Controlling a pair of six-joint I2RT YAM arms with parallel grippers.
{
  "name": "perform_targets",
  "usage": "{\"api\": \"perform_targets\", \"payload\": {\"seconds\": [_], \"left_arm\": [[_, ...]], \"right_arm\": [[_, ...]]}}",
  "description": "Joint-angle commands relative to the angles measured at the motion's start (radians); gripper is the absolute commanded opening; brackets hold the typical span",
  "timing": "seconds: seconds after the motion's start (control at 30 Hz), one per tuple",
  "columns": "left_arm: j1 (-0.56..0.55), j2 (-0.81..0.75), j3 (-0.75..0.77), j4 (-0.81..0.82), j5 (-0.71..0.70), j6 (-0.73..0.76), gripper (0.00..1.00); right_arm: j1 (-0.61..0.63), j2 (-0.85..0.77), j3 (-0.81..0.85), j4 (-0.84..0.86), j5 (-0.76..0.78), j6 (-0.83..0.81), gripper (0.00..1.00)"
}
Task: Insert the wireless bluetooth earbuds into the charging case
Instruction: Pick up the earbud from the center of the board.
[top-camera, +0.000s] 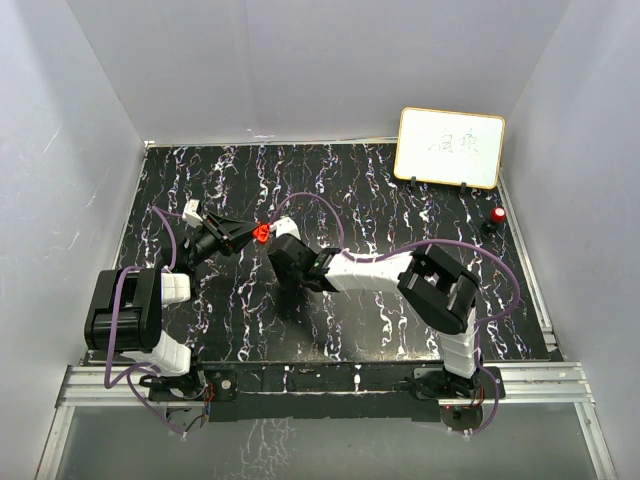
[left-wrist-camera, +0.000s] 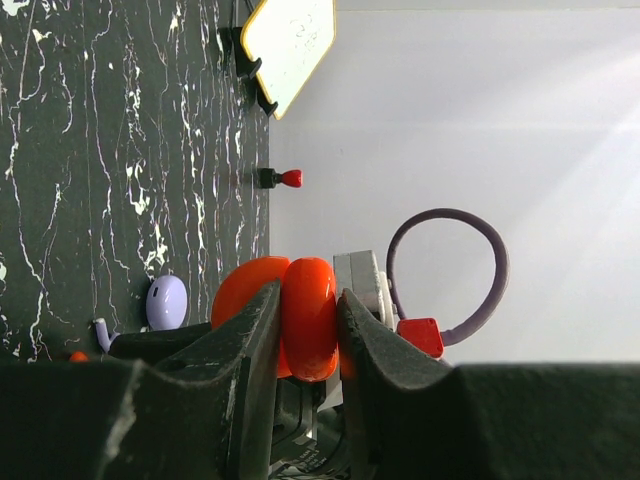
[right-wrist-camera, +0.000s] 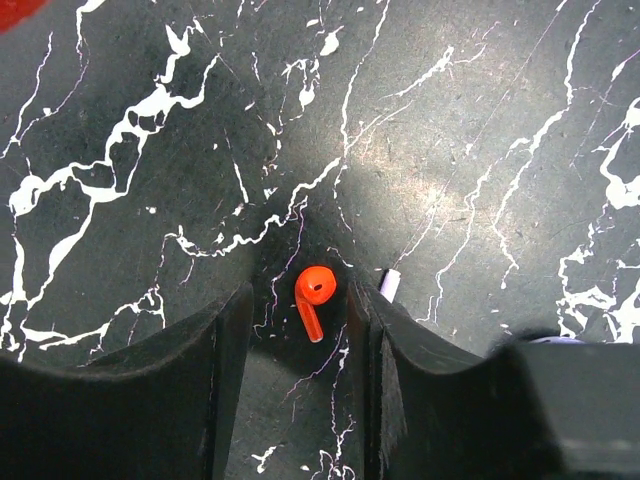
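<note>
Black marble-patterned table (top-camera: 380, 200) with white veins, boxed in by plain white walls; a small whiteboard (top-camera: 450, 147) stands at its far right edge. Two white-and-black robot arms reach from the near edge toward the middle left of the table.

The left gripper (left-wrist-camera: 308, 300) is raised above the table and clamped tight on the red charging case (left-wrist-camera: 300, 315), a glossy round clamshell held on edge between its two dark fingers.

The right gripper (right-wrist-camera: 298, 310) is down at the table, its jaws parted narrowly around the red earbud (right-wrist-camera: 313, 295). A gap shows on either side, so nothing is gripped yet. The red earbud lies flat on the table between those fingers, rounded head away from the camera and short stem toward it. The purple earbud (left-wrist-camera: 167, 300) lies on the table just beside the right gripper's outer finger.

The red earbud looks very light, hard, smooth and tiny, so it would likely slip or pop out under a hard or off-centre squeeze. The best hold is probably a gentle one across the rounded head, leaving the stem free to enter the case.
</note>
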Motion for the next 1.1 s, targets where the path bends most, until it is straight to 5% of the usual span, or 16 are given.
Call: {"api": "perform_targets", "payload": {"seconds": [0.0, 1.07], "left_arm": [[0.010, -0.001, 0.007, 0.049, 0.027, -0.006, 0.00], [0.018, 0.008, -0.015, 0.072, 0.025, -0.012, 0.00]], "right_arm": [[0.005, 0.017, 0.044, 0.023, 0.004, 0.017, 0.40], [0.010, 0.020, 0.018, 0.061, -0.038, -0.029, 0.37]]}}
